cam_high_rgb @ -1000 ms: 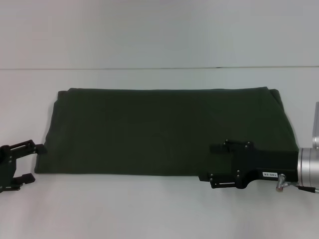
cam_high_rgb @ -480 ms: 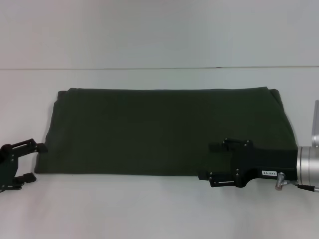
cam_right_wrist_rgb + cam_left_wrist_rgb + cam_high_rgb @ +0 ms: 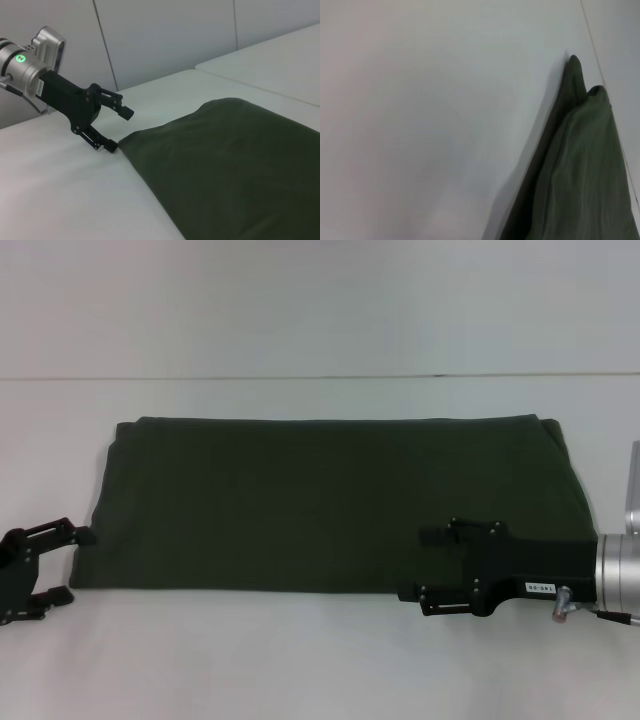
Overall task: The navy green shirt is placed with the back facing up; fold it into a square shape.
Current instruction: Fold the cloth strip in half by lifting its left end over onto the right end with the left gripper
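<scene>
- I see the dark olive-green cotton shirt (image 3: 330, 502) lying flat on the white table (image 3: 320, 660) as a wide rectangle, long side running left to right, plain surface up. It already looks folded lengthwise; I judge the remaining step is bringing one short end over the other to make a square.
- My left gripper (image 3: 62, 565) sits low at the shirt's near-left corner with its black fingers parted. In the right wrist view one fingertip (image 3: 111, 146) is at the corner's edge, touching or just beside it, and the other is raised above the cloth; nothing is pinched yet.
- My right gripper (image 3: 420, 565) rests over the near edge of the shirt, right of centre, pointing left. Its two fingers stand apart, one over the cloth and one at the hem; whether any fabric lies between them I cannot tell.
- Risk: if the left gripper closes from here it may catch only the top layer, because the corner is a stack of several thicknesses. Lifting that would peel the earlier fold open.
- Risk: the fingertip could push the corner instead of sliding beneath it, bunching the cloth.
- Risk: if the two arms lift unevenly, the near edge will skew and the result will not be square.
</scene>
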